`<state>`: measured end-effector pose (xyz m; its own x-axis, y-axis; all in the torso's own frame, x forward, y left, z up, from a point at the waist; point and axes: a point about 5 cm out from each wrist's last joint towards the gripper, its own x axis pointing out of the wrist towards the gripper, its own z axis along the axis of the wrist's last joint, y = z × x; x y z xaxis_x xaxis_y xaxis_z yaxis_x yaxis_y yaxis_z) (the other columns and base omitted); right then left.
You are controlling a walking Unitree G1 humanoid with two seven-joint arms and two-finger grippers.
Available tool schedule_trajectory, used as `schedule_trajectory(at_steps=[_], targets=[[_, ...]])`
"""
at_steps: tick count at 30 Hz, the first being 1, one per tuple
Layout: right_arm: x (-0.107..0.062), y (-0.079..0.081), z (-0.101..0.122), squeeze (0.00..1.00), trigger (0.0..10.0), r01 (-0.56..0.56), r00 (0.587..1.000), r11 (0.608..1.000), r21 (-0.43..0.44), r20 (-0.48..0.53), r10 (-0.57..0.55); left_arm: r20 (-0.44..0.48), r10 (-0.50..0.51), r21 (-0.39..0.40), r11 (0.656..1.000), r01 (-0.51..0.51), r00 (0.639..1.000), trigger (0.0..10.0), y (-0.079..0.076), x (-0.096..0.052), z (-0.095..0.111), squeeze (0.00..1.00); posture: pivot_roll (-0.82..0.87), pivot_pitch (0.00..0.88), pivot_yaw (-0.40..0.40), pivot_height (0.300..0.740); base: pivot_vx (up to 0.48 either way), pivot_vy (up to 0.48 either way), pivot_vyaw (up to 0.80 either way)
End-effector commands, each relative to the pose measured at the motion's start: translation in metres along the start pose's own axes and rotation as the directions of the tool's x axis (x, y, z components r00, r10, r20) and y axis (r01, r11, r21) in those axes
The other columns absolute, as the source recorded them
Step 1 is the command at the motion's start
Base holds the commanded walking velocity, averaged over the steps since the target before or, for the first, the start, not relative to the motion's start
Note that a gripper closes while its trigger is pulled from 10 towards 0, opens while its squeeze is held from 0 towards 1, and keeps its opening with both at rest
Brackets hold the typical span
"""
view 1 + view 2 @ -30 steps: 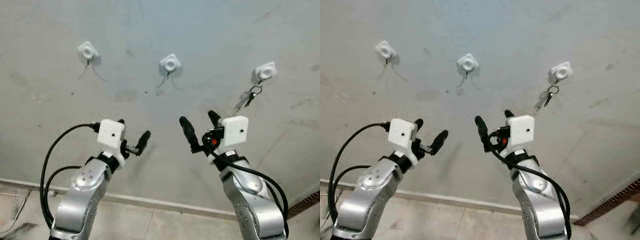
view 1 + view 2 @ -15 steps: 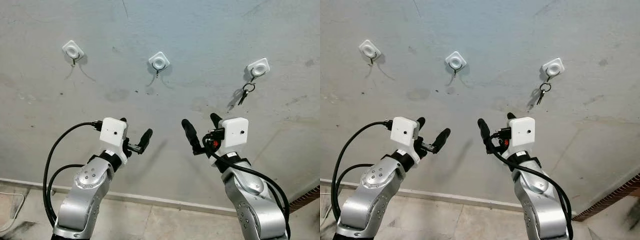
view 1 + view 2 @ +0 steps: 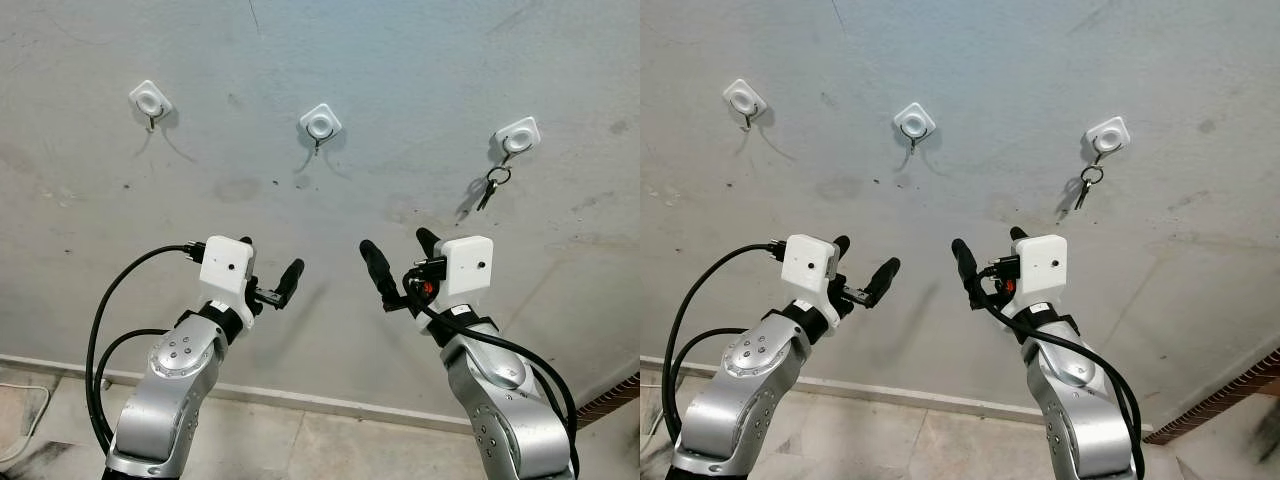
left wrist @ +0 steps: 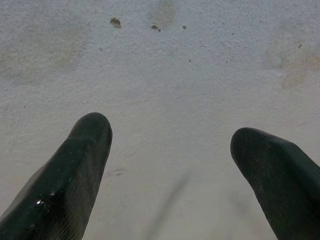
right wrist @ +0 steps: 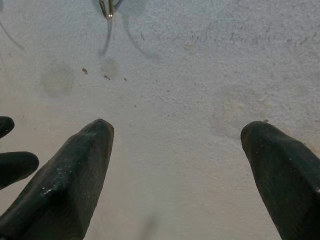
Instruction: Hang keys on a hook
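since the picture of one second ago the whole scene sits slightly higher and more to the left in the head views, so the camera has moved; between half a second ago and now almost nothing has changed, and both arms stay raised in front of the wall.

the keys [image 3: 488, 188] hang on the right hook [image 3: 516, 137], one of three white square hooks fixed in a row on the grey concrete wall [image 3: 400, 60]. the keys are on a small ring that goes through the metal part under the white plate, and they throw a shadow to their left on the wall. the middle hook [image 3: 320, 122] and the left hook [image 3: 150, 99] carry nothing.

the right gripper [image 3: 396, 258] is held up below and to the left of the keys, well apart from them. its two black fingers are spread wide and hold nothing. in the right wrist view its fingertips [image 5: 85, 165] point at the bare wall, and the metal end of a hook [image 5: 106, 9] shows at the edge of that picture.

the left gripper [image 3: 268, 270] is held up at about the same height, under the space between the left hook and the middle hook. its fingers are also spread and empty; in the left wrist view the fingertips [image 4: 80, 160] point at plain wall with some small dark spots.

at the bottom of the head views a pale skirting [image 3: 300, 404] runs where the wall meets the tiled floor [image 3: 330, 445].
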<state>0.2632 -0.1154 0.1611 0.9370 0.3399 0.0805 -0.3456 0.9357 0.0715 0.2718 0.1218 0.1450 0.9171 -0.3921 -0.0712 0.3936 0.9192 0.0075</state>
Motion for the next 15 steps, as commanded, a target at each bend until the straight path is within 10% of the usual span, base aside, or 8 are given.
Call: schedule_trajectory(at_steps=[1,15], targets=[[-0.0003,0.0009,0.0037,0.00,10.0,-0.010,1.000,1.000,0.000,0.009,0.010,-0.020,0.007,0.002,1.000,-0.007,1.000,10.0,0.0010,0.0003,-0.0031,0.00,0.12,0.000,-0.037,0.740,-0.244,0.000,0.00],[0.0003,0.0007,0.0031,0.00,10.0,-0.007,1.000,1.000,-0.001,0.007,0.007,-0.022,0.007,0.004,1.000,-0.007,1.000,10.0,0.0013,0.0005,-0.0033,0.00,0.12,0.000,-0.034,0.740,-0.174,0.000,0.00]])
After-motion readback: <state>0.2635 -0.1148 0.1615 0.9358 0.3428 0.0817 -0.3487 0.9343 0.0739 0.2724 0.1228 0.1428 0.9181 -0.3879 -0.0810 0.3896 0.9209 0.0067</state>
